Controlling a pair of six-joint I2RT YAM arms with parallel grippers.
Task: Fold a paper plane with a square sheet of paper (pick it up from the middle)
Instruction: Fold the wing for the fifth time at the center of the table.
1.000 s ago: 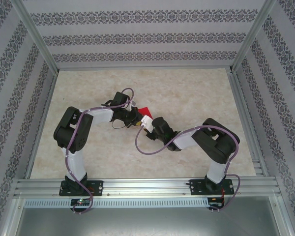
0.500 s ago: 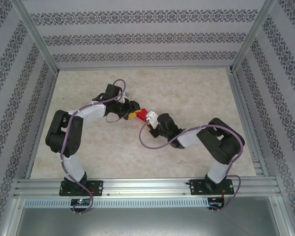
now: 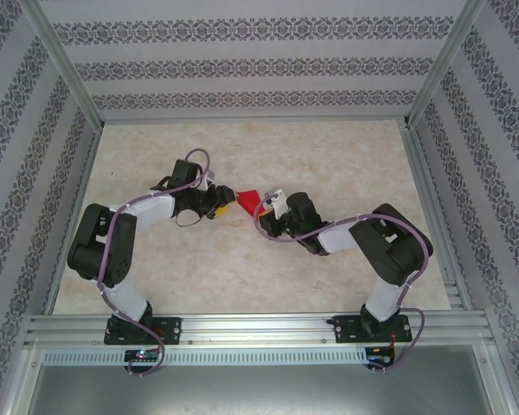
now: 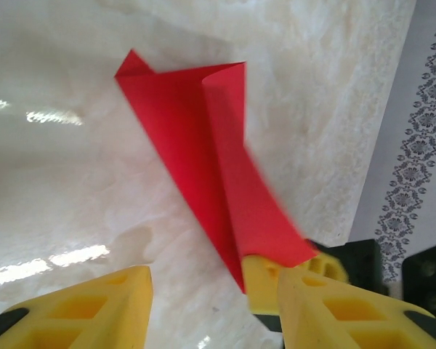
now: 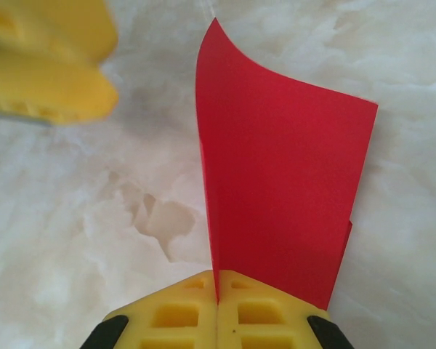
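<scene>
Marble tabletop point(image 3: 329, 156), patterned walls point(image 3: 259, 69), red paper point(image 3: 246, 201)

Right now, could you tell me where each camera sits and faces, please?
Top external: above and behind the bases, looking down at the table; both arms, left gripper, right gripper.
Left wrist: looks past its open fingers at the red paper.
Right wrist: looks along its shut fingers gripping it.
Shared: all three show the red paper.
</scene>
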